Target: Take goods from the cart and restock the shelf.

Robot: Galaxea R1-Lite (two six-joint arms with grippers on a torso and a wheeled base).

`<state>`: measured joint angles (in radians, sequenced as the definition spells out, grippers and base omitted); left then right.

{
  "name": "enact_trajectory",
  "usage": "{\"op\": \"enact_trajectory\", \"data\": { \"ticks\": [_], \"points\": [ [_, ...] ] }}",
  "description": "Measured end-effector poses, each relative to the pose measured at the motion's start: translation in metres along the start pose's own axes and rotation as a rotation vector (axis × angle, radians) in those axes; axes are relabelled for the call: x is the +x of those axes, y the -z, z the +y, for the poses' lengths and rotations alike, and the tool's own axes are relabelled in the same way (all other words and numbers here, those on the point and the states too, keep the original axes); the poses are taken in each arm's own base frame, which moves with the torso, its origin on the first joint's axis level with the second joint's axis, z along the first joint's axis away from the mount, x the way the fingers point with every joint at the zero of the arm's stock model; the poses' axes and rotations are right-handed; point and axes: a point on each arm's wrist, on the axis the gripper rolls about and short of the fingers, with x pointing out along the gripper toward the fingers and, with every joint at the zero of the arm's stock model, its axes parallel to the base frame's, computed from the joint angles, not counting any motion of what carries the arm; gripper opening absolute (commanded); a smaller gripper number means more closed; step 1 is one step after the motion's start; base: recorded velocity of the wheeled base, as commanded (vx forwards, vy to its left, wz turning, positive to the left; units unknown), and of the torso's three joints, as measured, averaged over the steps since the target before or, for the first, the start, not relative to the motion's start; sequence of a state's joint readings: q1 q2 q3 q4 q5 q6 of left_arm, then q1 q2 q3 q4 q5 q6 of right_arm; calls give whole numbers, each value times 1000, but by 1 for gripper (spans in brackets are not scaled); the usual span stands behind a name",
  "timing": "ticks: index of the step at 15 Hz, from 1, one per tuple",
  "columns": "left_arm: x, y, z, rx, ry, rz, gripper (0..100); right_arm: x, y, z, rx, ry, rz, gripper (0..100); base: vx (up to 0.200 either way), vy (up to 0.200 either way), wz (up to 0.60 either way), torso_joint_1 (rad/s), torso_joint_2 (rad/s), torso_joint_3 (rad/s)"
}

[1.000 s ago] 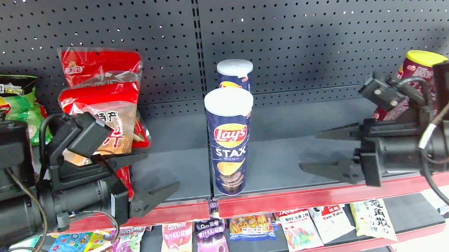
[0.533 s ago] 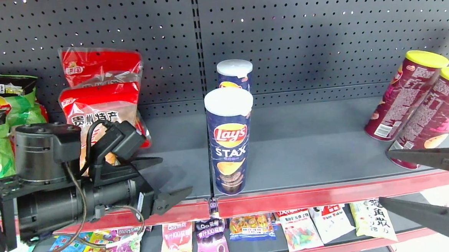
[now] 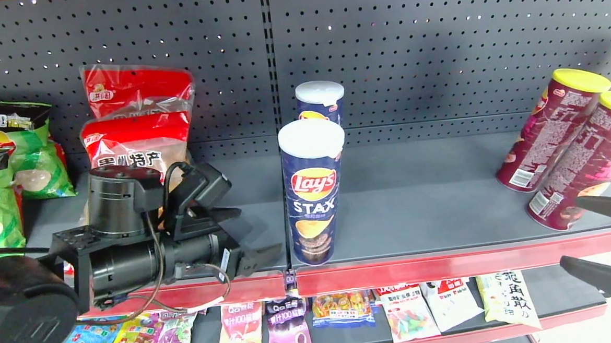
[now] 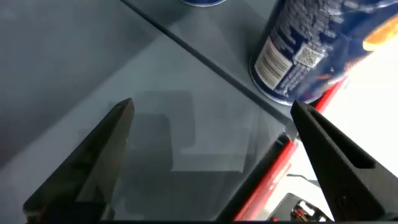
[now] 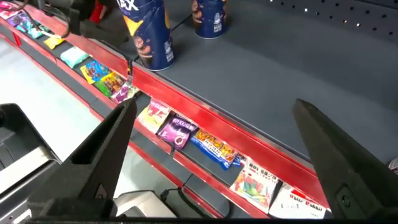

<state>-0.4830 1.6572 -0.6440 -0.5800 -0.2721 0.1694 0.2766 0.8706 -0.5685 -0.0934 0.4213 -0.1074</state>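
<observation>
— What do the grippers hold?
— Nothing. The left gripper (image 3: 260, 230) (image 4: 211, 106) is wide open over the front edge of the shelf (image 3: 417, 207), just beside the front blue can (image 3: 313, 192). The right gripper (image 3: 570, 232) (image 5: 213, 104) is wide open too, in front of the near red can (image 3: 587, 162).
— How does the blue can stand?
— Straight up, white lid on top, at the shelf's front. The back blue can (image 3: 319, 101) stands right behind it. Farther back, behind the left gripper, stand red bags (image 3: 134, 97).

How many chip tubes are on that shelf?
4. Front blue tube and back blue tube mid-shelf; rear red tube and near red tube at the right end. More may hide past that edge.
</observation>
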Motion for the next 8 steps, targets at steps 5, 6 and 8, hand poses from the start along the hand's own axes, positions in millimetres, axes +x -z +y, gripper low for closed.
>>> {"op": "enact_trajectory", "data": {
  "ticks": [5,6,8],
  "points": [
    [11,-2,1,2,5,6,100,-1,0,0,4,2,-6,100,0,0,0,0,0,0],
    [13,-2,1,1,6,7,100,-2,0,0,6,3,-6,100,0,0,0,0,0,0],
    [15,-2,2,2,6,8,100,-2,0,0,7,3,-6,100,0,0,0,0,0,0]
  ]
}}
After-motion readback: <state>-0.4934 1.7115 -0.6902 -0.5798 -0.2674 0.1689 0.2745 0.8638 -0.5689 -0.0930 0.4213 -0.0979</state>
